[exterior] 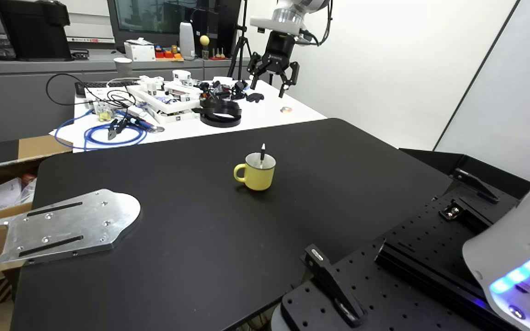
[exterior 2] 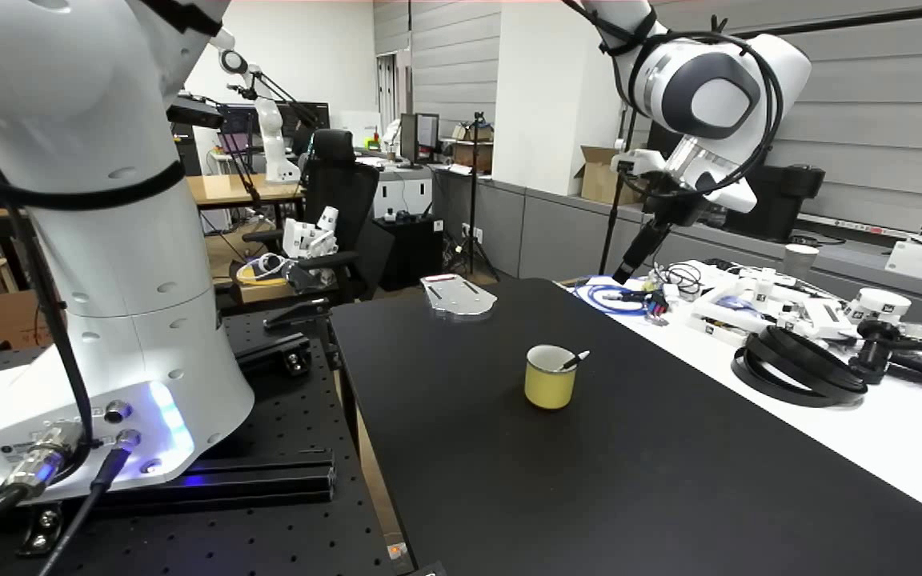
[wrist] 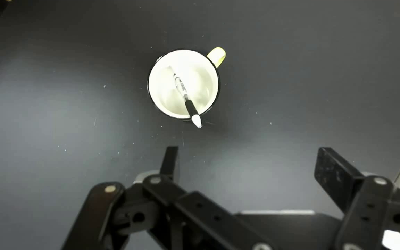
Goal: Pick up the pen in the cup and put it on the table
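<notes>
Above the table (exterior: 191, 266), well apart from the cup (exterior: 259, 178), the gripper (wrist: 247, 165) hangs with its jaws spread wide, plain black surface showing between them in the wrist view. In an exterior view it points down at a slant; the arm (exterior 2: 713, 104) reaches down from the top edge, its middle links out of frame. The base (exterior: 518, 239), a strip of blue light (exterior: 518, 276) glowing on it, stands beside the table on a black perforated board (exterior: 384, 303).

The cup is upright on the table. The pen (wrist: 192, 108) is inside it, leaning, its black section at the rim and its white end sticking out.

The table is plain, matte and black, with tiny pale specks in the wrist view. At one edge a slotted metal plate (exterior: 72, 220) lies partly overhanging, with an open carton (exterior: 42, 146) below. Along one side runs a white table (exterior: 265, 115) bearing a blue cable (exterior: 118, 143), black rings (exterior 2: 809, 364) and white parts (exterior: 173, 106); behind that, a grey counter (exterior: 21, 101) holds a black machine (exterior: 39, 27), with a wide screen (exterior: 154, 20) nearby. Farther off, in an exterior view, stand a black chair (exterior 2: 341, 196) and, at a wooden table (exterior 2: 225, 189), another white arm (exterior 2: 273, 140).
</notes>
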You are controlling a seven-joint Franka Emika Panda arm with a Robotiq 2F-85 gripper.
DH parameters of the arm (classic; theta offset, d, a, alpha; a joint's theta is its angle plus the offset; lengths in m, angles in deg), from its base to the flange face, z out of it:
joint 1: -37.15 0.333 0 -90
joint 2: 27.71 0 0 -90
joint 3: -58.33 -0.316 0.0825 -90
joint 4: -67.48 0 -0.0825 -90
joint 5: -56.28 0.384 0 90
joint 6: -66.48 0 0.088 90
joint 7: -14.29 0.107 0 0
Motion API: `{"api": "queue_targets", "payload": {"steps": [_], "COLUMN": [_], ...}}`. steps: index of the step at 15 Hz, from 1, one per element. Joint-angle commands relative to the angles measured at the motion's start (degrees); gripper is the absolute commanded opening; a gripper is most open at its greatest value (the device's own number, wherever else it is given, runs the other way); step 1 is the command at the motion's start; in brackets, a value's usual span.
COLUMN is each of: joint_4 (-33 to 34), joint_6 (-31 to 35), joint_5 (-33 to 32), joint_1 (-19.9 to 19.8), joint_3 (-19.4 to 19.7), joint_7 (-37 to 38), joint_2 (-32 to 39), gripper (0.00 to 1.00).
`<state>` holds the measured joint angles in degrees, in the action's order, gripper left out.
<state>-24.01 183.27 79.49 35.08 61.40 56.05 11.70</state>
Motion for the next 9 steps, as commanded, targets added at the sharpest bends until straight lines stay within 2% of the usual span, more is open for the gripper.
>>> {"api": "queue_targets", "payload": {"steps": [1,9], "joint_4": [4.02,6.40], "joint_6": [-1.98,-3.33], "joint_5": [-0.06,-0.87], "joint_1": [0.34,0.57], "joint_3": [0.41,0.88], "joint_7": [3.43,6.48], "joint_2": [3.62,9.03], "gripper": [1.00,1.00]}}
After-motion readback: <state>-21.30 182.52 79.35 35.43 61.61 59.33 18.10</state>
